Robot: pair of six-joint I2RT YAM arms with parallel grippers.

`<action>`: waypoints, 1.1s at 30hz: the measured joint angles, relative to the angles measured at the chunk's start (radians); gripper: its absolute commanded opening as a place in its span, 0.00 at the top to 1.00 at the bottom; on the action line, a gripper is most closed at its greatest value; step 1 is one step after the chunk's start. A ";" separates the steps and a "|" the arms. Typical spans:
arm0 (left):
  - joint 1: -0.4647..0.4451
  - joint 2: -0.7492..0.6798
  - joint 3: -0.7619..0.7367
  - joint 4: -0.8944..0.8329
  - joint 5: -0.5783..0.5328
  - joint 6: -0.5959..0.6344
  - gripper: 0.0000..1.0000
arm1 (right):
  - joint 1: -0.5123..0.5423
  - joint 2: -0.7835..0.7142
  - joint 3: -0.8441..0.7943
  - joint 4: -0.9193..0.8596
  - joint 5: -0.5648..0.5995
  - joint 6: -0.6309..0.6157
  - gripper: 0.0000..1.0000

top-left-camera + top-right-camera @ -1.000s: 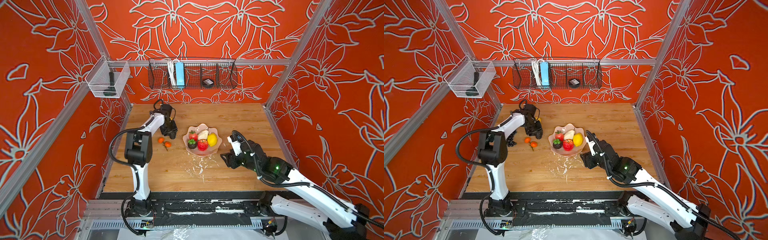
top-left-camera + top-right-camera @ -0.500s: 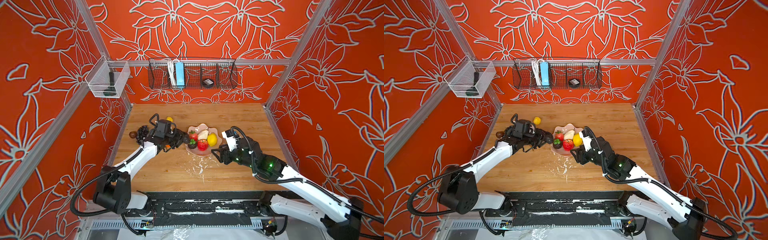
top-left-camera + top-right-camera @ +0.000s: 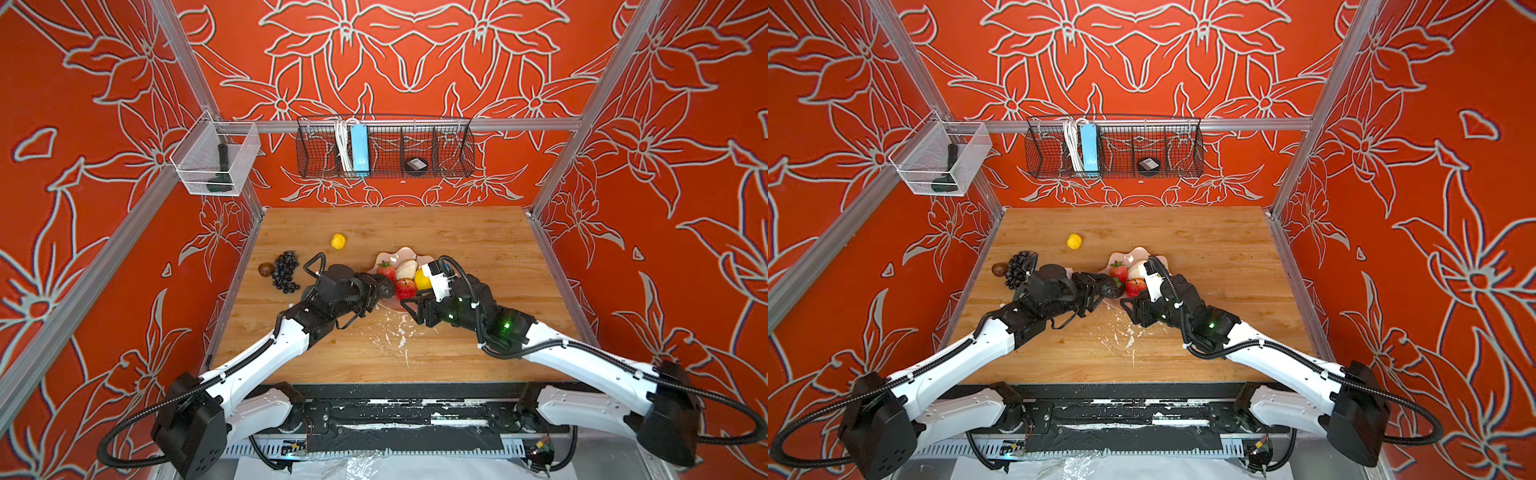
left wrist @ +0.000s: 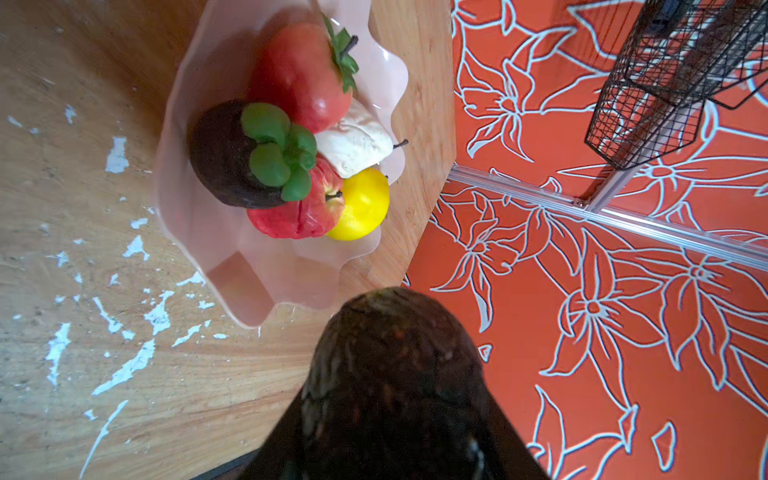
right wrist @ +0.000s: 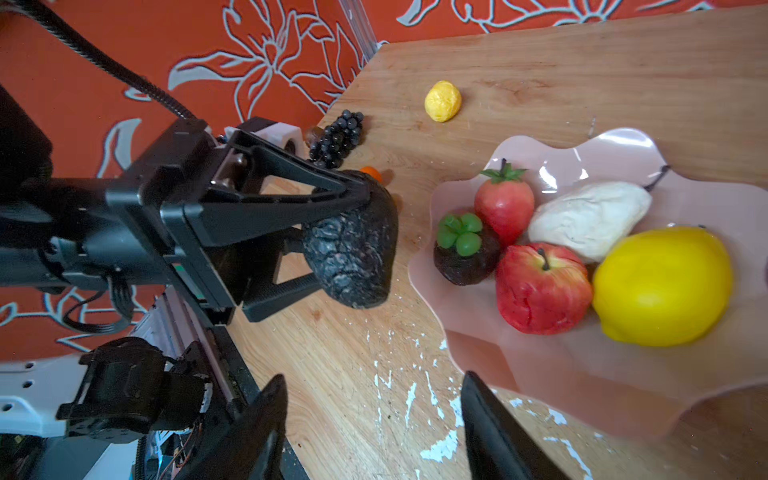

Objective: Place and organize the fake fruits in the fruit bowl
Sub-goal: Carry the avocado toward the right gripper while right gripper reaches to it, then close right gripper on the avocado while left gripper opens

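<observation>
Dark avocado [image 5: 353,253] in left hand [image 5: 337,239], near rim of pink bowl [image 5: 602,143]

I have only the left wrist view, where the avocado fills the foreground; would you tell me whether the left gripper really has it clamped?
Observer: Yes. The right wrist view shows the left gripper shut on the avocado, just outside the bowl.
Operator: Thank you. Where is the right gripper?
Observer: The right gripper is open and empty, by the bowl's front rim.
Operator: Which fruit lies outside the bowl?
Observer: In a top view, a small lemon, grapes and a brown fruit sit on the table, left of the bowl.
</observation>
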State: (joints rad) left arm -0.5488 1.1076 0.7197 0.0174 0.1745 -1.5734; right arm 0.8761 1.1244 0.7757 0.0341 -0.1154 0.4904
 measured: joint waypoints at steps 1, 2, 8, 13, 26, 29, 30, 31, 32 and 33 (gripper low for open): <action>-0.006 0.000 0.000 0.005 -0.005 -0.008 0.58 | 0.003 0.007 -0.003 0.021 -0.002 0.001 0.33; -0.014 0.000 0.000 0.010 -0.012 -0.018 0.58 | 0.005 0.016 -0.005 0.041 -0.003 0.002 0.34; -0.041 0.003 0.000 0.045 -0.024 -0.051 0.58 | 0.007 0.084 -0.005 0.109 -0.002 0.007 0.34; -0.049 0.006 0.000 0.056 -0.023 -0.059 0.58 | 0.008 0.104 -0.004 0.116 0.002 0.010 0.36; -0.069 -0.008 0.000 0.043 -0.024 -0.042 0.57 | 0.008 0.145 0.032 0.135 -0.025 0.003 0.50; -0.074 -0.008 0.000 0.043 -0.023 -0.038 0.57 | 0.009 0.146 0.034 0.133 -0.029 -0.004 0.56; -0.074 -0.008 0.000 0.042 -0.023 -0.037 0.57 | 0.009 0.146 0.034 0.130 -0.030 -0.007 0.58; -0.074 -0.008 0.000 0.041 -0.023 -0.035 0.57 | 0.009 0.146 0.036 0.127 -0.032 -0.012 0.60; -0.074 -0.008 0.000 0.040 -0.024 -0.032 0.57 | 0.008 0.146 0.036 0.126 -0.032 -0.015 0.62; -0.074 -0.008 0.001 0.039 -0.024 -0.031 0.57 | 0.009 0.146 0.037 0.125 -0.032 -0.016 0.64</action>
State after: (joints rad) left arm -0.6231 1.0996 0.7204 0.0566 0.1509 -1.6039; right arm 0.8848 1.2709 0.8124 0.1593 -0.1474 0.4747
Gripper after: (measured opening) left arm 0.478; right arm 0.422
